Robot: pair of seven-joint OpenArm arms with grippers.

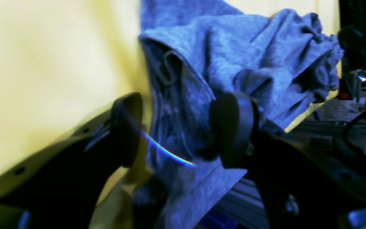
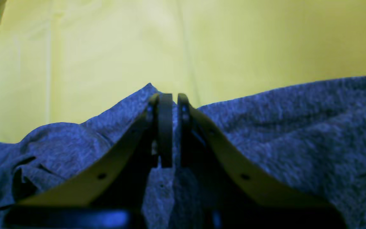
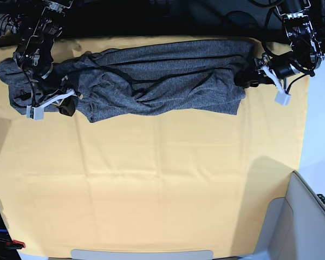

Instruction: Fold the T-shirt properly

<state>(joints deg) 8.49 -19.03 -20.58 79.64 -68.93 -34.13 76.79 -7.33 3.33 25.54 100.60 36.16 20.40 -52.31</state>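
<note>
The dark grey T-shirt [image 3: 168, 81] lies stretched and twisted along the far edge of the yellow-orange table cloth [image 3: 151, 184]. At its left end in the base view, my right gripper [image 3: 67, 105] is shut on a fold of the T-shirt [image 2: 297, 127]. The right wrist view shows that gripper [image 2: 174, 105] with its pads nearly together and fabric between them. At the shirt's right end, my left gripper [image 3: 248, 76] stands partly open. In the left wrist view a bunched part of the T-shirt [image 1: 233, 54] hangs between the spread fingers of the left gripper [image 1: 179, 127], unpinched.
A grey bin [image 3: 309, 216] stands at the front right corner. A pale flat strip [image 3: 141, 253] lies at the table's front edge. Past the table's edge, metal framing and cables [image 1: 345, 127] show in the left wrist view.
</note>
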